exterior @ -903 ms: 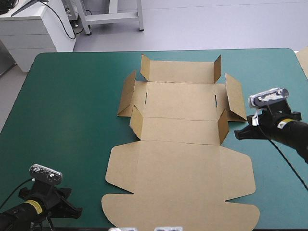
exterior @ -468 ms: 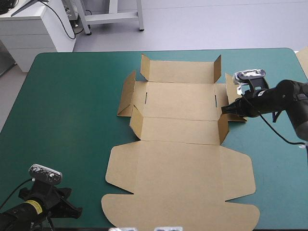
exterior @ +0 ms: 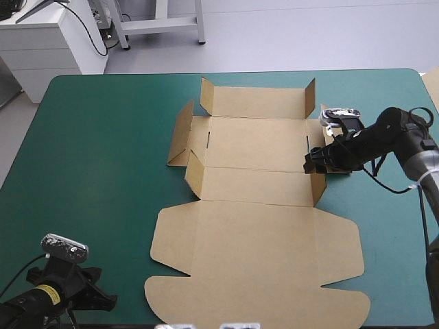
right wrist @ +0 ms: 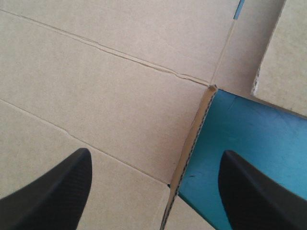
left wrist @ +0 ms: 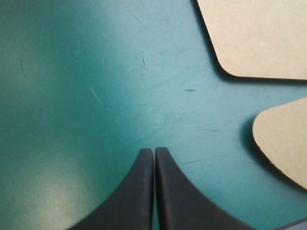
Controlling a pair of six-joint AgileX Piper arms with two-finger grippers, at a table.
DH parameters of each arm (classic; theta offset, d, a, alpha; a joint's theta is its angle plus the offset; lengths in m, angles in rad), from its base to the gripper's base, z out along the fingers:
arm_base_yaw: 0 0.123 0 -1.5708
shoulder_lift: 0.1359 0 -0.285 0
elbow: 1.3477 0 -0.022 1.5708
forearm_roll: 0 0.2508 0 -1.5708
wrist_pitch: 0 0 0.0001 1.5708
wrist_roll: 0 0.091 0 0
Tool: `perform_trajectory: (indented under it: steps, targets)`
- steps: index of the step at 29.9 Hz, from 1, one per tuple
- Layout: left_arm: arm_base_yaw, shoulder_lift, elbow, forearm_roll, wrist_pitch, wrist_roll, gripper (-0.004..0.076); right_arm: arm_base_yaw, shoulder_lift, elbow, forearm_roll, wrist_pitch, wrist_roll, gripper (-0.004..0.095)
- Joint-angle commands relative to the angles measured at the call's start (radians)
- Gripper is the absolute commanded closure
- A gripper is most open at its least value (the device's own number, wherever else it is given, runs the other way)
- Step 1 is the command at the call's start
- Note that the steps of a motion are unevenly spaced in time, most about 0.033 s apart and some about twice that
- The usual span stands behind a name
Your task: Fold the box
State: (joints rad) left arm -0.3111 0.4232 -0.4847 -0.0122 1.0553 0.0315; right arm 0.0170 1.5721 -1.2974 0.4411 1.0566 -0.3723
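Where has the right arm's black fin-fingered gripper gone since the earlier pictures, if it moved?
Yes. The right gripper moved left and slightly toward the far edge, from over the teal-green cover to over the right side of the brown cardboard box.

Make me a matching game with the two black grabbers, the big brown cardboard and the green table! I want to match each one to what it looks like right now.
Things:
1. left gripper with black fin-shaped fingers
2. right gripper with black fin-shaped fingers
3. brown cardboard box sheet
4. teal-green table cover

States:
A. fingers wide apart, over the board
B. mostly flat, small flaps standing up
C. fingers pressed together, over bare cover
D. lies under everything

Pairs: 1-C, 2-A, 3-B, 4-D
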Motion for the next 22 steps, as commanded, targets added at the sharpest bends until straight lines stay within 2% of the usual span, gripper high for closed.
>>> perform_trajectory:
  steps: [1, 11, 18, 22]
  targets:
    - [0.0, 0.007, -0.03, -0.002, -0.043, -0.009, 0.0731, 0.003, -0.014, -0.035, 0.031, -0.008, -0.001, 0.0223]
    - [0.0, 0.007, -0.03, -0.002, -0.043, -0.009, 0.0731, 0.003, 0.015, -0.037, 0.017, -0.001, -0.001, 0.0247]
    - [0.0, 0.007, -0.03, -0.002, -0.043, -0.009, 0.0731, 0.003, 0.017, -0.037, 0.003, -0.006, -0.006, 0.043]
    - [0.0, 0.007, -0.03, -0.002, -0.043, -0.009, 0.0731, 0.005, 0.017, -0.037, 0.001, -0.024, -0.009, 0.0439]
